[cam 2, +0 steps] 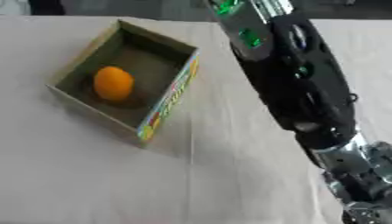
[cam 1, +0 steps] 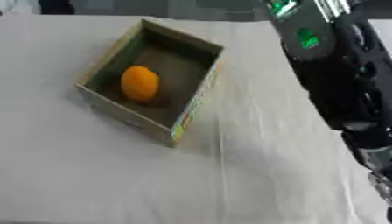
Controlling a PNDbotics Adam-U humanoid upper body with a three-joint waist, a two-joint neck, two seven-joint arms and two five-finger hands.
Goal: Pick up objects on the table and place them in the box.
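Over on the left half of the table [cam 1: 92, 183] sits the box [cam 1: 195, 103], and the orange fruit [cam 1: 140, 83] is already lying inside it, on the floor of the box toward its left wall. So as far as these two views go, that pick looks done. I can't spot anything else loose on the cloth, so either the job is finished or whatever's left is outside the views (can't rule that out).

The right arm [cam 2: 306, 96] comes in from the bottom right and runs up the right side, well apart from the box. Its hand is only partly visible at the top edge, so I can't tell how the hand is set or whether it holds anything. The left hand doesn't show in either view.

Materials: the box looks like thin cardboard, open on top, with a dull greenish-grey inside, tan edges and a strip of bright multicoloured print along its right outer wall. The fruit is smooth, matte-ish and egg-shaped, a bit longer than wide. The table is covered in a pale cloth with a few soft creases running down it. The arm is black and glossy in places, with green lights up top.
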